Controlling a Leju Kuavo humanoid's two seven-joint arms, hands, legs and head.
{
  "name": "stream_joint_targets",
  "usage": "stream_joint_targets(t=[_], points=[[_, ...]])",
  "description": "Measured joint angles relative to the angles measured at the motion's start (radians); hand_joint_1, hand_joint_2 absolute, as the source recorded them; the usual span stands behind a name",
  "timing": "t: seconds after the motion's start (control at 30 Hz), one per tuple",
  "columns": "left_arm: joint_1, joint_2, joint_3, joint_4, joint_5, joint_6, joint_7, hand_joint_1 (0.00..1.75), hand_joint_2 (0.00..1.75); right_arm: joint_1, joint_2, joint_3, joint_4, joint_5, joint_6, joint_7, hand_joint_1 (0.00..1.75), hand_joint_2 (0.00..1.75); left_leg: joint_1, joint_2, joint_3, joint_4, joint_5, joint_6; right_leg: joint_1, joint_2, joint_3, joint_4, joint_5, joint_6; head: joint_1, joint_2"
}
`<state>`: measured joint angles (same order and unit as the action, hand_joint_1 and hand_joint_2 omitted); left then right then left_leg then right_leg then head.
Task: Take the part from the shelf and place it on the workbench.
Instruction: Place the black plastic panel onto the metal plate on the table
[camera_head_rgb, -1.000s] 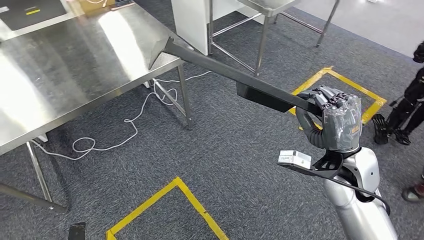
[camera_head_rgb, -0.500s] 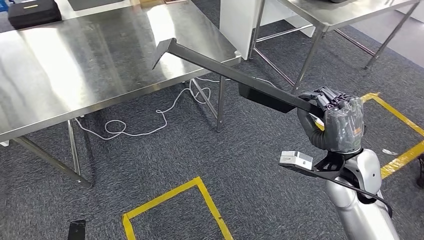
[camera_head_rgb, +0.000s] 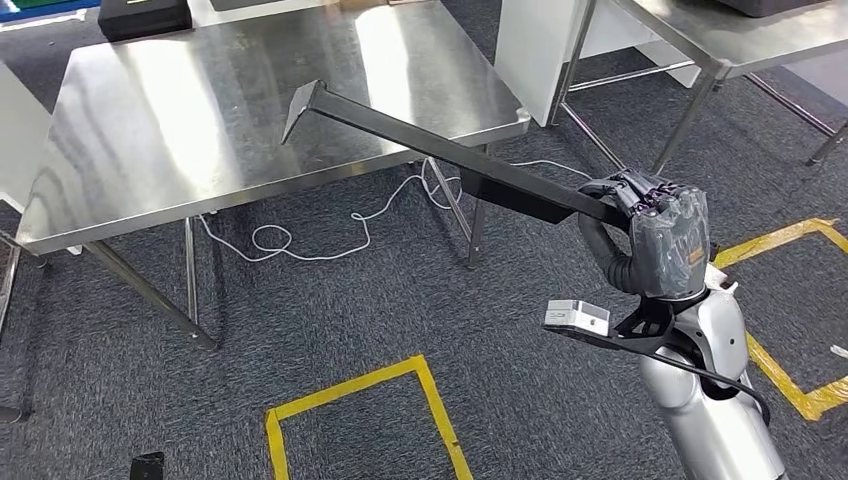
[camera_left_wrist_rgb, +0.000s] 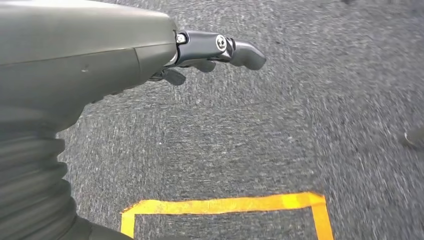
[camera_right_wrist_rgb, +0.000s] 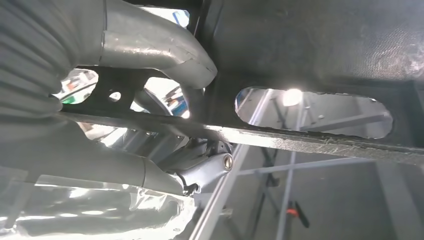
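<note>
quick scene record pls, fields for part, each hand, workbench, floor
part: long black part, held at one end, its far end over the workbench
right hand: right hand grips the part
left hand: left hand holds nothing, hangs above the carpet
workbench: steel workbench, the part not yet set down on it
floor: grey carpet, yellow tape squares, white cable under the bench
</note>
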<state>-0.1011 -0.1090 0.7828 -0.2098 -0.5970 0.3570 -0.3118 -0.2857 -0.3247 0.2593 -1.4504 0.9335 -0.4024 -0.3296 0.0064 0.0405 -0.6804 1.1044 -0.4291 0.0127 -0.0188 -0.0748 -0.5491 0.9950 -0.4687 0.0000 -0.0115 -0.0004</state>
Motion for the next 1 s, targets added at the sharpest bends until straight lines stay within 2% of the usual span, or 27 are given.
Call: stream_joint_targets(t=[0.03,0.07,0.1,0.17,0.2,0.23,0.3,0.37,0.4,0.43,0.5,0.53,0.57,0.6,0.63,0.67,0.73,0.8,0.83,0.87,0.9,0.93,0.97,1.0], points=[[-0.001,0.001,0.0,0.0,0.0,0.0,0.001,0.0,1.75,-0.001,0.0,0.0,0.0,0.0,0.0,0.0,1.75,1.75,-0.005,0.019,0.029,-0.055,0.018,0.007,0.003,-0.009,0.004,0.0,-0.005,0.005,0.001,0.0],[-0.001,0.001,0.001,0.0,0.0,0.0,0.001,0.0,1.75,-0.002,0.001,0.0,0.0,0.0,0.001,0.0,1.75,1.75,-0.01,0.032,0.045,-0.086,0.024,0.013,0.007,-0.019,0.008,0.0,-0.009,0.01,0.001,0.0],[-0.001,0.002,0.001,0.0,0.0,0.0,0.002,0.0,1.75,-0.003,0.001,0.0,0.0,0.0,0.001,0.0,1.75,1.75,-0.015,0.034,0.048,-0.095,0.021,0.019,0.009,-0.029,0.01,-0.002,-0.012,0.015,0.002,0.0],[0.001,0.002,0.002,0.0,0.0,0.0,0.003,0.0,1.75,-0.003,0.002,0.001,-0.001,0.001,0.0,0.0,1.75,1.75,-0.015,0.007,0.053,-0.103,0.024,0.029,0.012,-0.045,0.016,-0.004,-0.018,0.026,0.002,0.0],[0.001,0.002,0.002,0.0,-0.001,0.0,0.003,0.0,1.75,-0.002,0.002,0.001,-0.002,0.001,0.0,0.0,1.75,1.75,-0.012,-0.005,0.059,-0.11,0.027,0.035,0.013,-0.033,0.016,0.006,-0.026,0.029,0.003,0.0],[0.001,0.002,0.002,0.0,-0.002,-0.001,0.005,0.0,1.75,-0.001,0.001,0.0,-0.003,0.001,0.0,0.0,1.75,1.75,-0.008,-0.017,0.066,-0.117,0.03,0.042,0.012,-0.01,0.007,0.033,-0.041,0.029,0.004,0.0],[-0.003,0.001,0.003,0.0,-0.007,-0.004,0.008,0.0,1.75,0.004,-0.004,-0.002,-0.003,0.001,-0.001,0.0,1.75,1.75,-0.005,-0.043,0.072,-0.122,0.032,0.05,0.008,0.047,-0.05,0.149,-0.09,0.023,0.008,0.0],[-0.004,0.001,0.003,0.0,-0.01,-0.007,0.013,0.0,1.75,0.014,-0.007,-0.004,-0.003,0.001,-0.001,0.0,1.75,1.75,-0.004,-0.071,0.072,-0.122,0.03,0.053,0.006,0.067,-0.12,0.266,-0.127,0.023,0.011,0.0],[-0.004,0.001,0.003,0.0,-0.011,-0.008,0.016,0.0,1.75,0.018,-0.008,-0.004,-0.003,0.001,-0.001,0.0,1.75,1.75,-0.004,-0.087,0.073,-0.121,0.029,0.053,0.005,0.069,-0.136,0.283,-0.124,0.029,0.012,0.0],[-0.003,0.001,0.003,0.0,-0.011,-0.009,0.019,0.0,1.75,0.019,-0.009,-0.005,-0.003,0.001,-0.002,0.0,1.75,1.75,-0.004,-0.102,0.074,-0.121,0.028,0.052,0.003,0.072,-0.13,0.254,-0.102,0.039,0.012,0.0],[-0.003,0.001,0.003,0.0,-0.011,-0.013,0.024,0.0,1.75,0.02,-0.011,-0.007,-0.003,0.001,-0.002,0.0,1.75,1.75,-0.004,-0.13,0.079,-0.119,0.025,0.047,-0.004,0.094,-0.074,0.117,-0.033,0.059,0.013,0.0],[-0.003,0.001,0.003,0.0,-0.011,-0.015,0.026,0.0,1.75,0.021,-0.013,-0.008,-0.003,0.001,-0.002,0.0,1.75,1.75,-0.005,-0.142,0.08,-0.117,0.023,0.043,-0.007,0.106,-0.045,0.054,-0.006,0.061,0.013,0.0],[-0.002,0.002,0.003,0.0,-0.011,-0.016,0.027,0.0,1.75,0.021,-0.013,-0.008,-0.004,0.001,-0.002,0.0,1.75,1.75,-0.007,-0.153,0.078,-0.116,0.021,0.038,-0.008,0.115,-0.027,0.014,0.01,0.058,0.013,0.0],[-0.001,0.002,0.003,0.0,-0.011,-0.017,0.029,0.0,1.75,0.022,-0.014,-0.009,-0.004,0.001,-0.001,0.0,1.75,1.75,-0.009,-0.161,0.076,-0.114,0.02,0.033,-0.007,0.118,-0.02,-0.002,0.016,0.05,0.013,0.0],[0.001,0.004,0.003,0.0,-0.011,-0.016,0.03,0.0,1.75,0.021,-0.014,-0.01,-0.004,0.0,0.0,0.0,1.75,1.75,-0.009,-0.168,0.073,-0.113,0.02,0.029,-0.005,0.11,-0.017,-0.002,0.016,0.041,0.012,0.0],[0.004,0.005,0.004,0.0,-0.011,-0.016,0.032,0.0,1.75,0.02,-0.012,-0.01,-0.004,0.0,0.002,0.0,1.75,1.75,-0.007,-0.168,0.07,-0.112,0.019,0.025,-0.006,0.102,-0.017,-0.002,0.017,0.034,0.012,0.0],[0.007,0.009,0.004,0.001,-0.011,-0.016,0.036,0.0,1.75,0.016,-0.01,-0.01,-0.005,0.0,0.007,0.0,1.75,1.75,-0.006,-0.123,0.056,-0.079,-0.003,0.014,-0.01,0.086,-0.011,-0.004,0.016,0.018,0.009,0.0],[0.007,0.012,0.004,0.001,-0.012,-0.016,0.038,0.0,1.75,0.014,-0.009,-0.01,-0.006,0.0,0.01,0.0,1.75,1.75,-0.004,-0.064,0.004,0.03,-0.06,0.004,-0.007,0.068,-0.005,-0.005,0.012,0.003,0.004,0.0],[0.007,0.014,0.004,0.001,-0.013,-0.016,0.039,0.0,1.75,0.014,-0.009,-0.01,-0.006,0.0,0.012,-0.001,1.75,1.75,-0.001,-0.053,-0.034,0.101,-0.091,0.001,-0.004,0.058,-0.003,-0.005,0.009,-0.001,0.002,0.0],[0.007,0.015,0.004,0.001,-0.013,-0.016,0.04,0.0,1.75,0.015,-0.009,-0.01,-0.006,-0.001,0.014,-0.001,1.75,1.75,0.002,-0.048,-0.068,0.16,-0.11,-0.001,-0.002,0.047,-0.002,-0.005,0.007,-0.004,0.002,0.0],[0.008,0.015,0.004,0.001,-0.014,-0.016,0.04,0.0,1.75,0.015,-0.01,-0.01,-0.006,-0.001,0.016,-0.002,1.75,1.75,0.004,-0.046,-0.087,0.188,-0.109,-0.002,-0.001,0.038,0.0,-0.005,0.005,-0.005,0.002,0.0],[0.009,0.016,0.005,0.001,-0.014,-0.016,0.04,0.0,1.75,0.016,-0.01,-0.01,-0.006,-0.002,0.018,-0.002,1.75,1.75,0.005,-0.044,-0.087,0.178,-0.091,-0.002,0.0,0.029,0.003,-0.005,0.002,-0.006,0.002,0.0],[0.01,0.017,0.005,0.001,-0.015,-0.016,0.041,0.0,1.75,0.016,-0.01,-0.01,-0.006,-0.003,0.019,-0.003,1.75,1.75,0.005,-0.038,-0.062,0.125,-0.056,0.001,0.001,0.02,0.008,-0.005,-0.002,-0.005,0.002,0.0],[0.01,0.019,0.006,0.001,-0.015,-0.016,0.041,0.0,1.75,0.015,-0.01,-0.01,-0.006,-0.003,0.019,-0.004,1.75,1.75,0.003,-0.021,-0.024,0.049,-0.019,0.007,0.001,0.011,0.014,-0.005,-0.006,-0.003,0.002,0.0]])
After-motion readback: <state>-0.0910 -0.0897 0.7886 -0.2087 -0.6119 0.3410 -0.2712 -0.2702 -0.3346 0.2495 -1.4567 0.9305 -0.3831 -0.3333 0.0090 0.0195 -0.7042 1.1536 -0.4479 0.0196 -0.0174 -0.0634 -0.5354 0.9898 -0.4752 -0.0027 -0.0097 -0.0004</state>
